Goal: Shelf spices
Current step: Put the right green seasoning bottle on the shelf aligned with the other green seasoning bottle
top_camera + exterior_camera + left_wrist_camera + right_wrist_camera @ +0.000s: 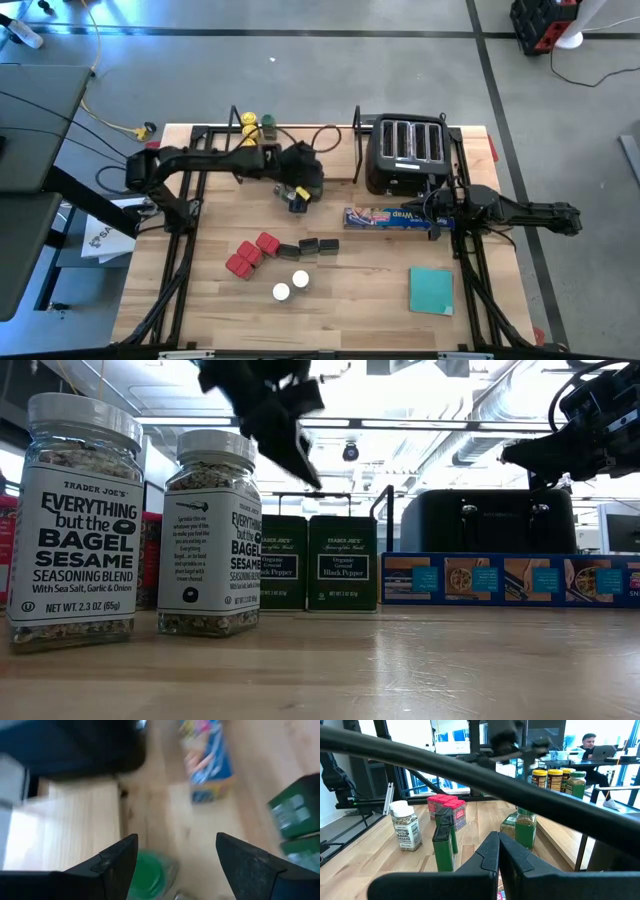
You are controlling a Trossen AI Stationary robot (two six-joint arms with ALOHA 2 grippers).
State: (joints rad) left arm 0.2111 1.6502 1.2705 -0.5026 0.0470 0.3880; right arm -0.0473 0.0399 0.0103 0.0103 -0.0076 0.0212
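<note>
My left gripper (300, 190) (175, 840) hangs open above the table's middle, in front of the shelf (290, 150). Its fingers slant down over a green-lidded spice jar (147, 875) (525, 827) that stands on the table, untouched. Four jars with yellow or green lids (258, 125) (555, 779) stand on the shelf's far left. Red tins (250, 255), dark green tins (310, 247) and two white-capped jars (290, 286) (75, 520) stand on the near table. My right gripper (432, 212) (499, 845) rests shut at the right, touching nothing.
A black toaster (410, 150) stands right of the shelf. A long blue wrap box (390, 218) lies in front of it. A flat teal square (430, 290) lies near right. A person sits at a desk beyond the table (590, 742).
</note>
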